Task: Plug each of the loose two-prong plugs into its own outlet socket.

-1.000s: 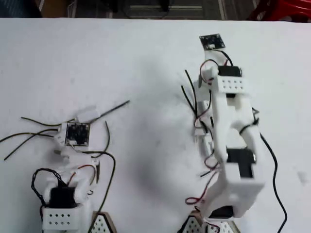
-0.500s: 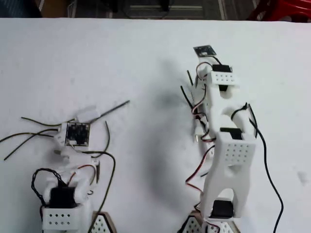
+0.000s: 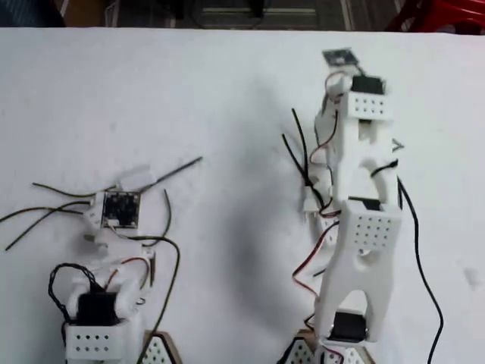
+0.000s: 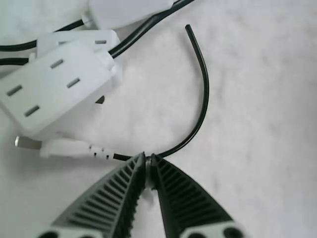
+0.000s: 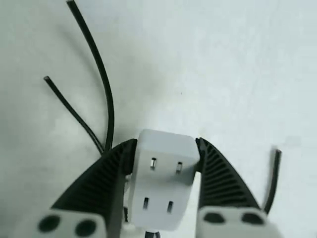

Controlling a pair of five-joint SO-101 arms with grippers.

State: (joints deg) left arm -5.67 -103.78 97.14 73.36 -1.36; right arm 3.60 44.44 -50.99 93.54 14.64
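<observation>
My left gripper (image 4: 148,159) is shut, its tips pinching the black cable (image 4: 198,114) of a white two-prong plug (image 4: 69,148) that lies flat on the table. Right beside that plug sits a white outlet block (image 4: 52,87) with several slots facing up. My right gripper (image 5: 165,143) is shut on a second white outlet block (image 5: 163,178), its fingers (image 5: 111,173) on either side and the slots facing the camera. In the high view the right arm (image 3: 356,227) stretches far up the table, and another white plug (image 3: 309,202) lies beside it.
Loose black cables (image 3: 297,148) lie left of the right arm, and more (image 3: 45,205) trail left of the left arm (image 3: 95,311). A white outlet piece (image 3: 136,177) with a cable lies beyond the left wrist. The table (image 3: 212,91) is plain white.
The right arm swung its wrist left and nearer, then stretched out again farther up the table and to the right. The left arm has not moved.
</observation>
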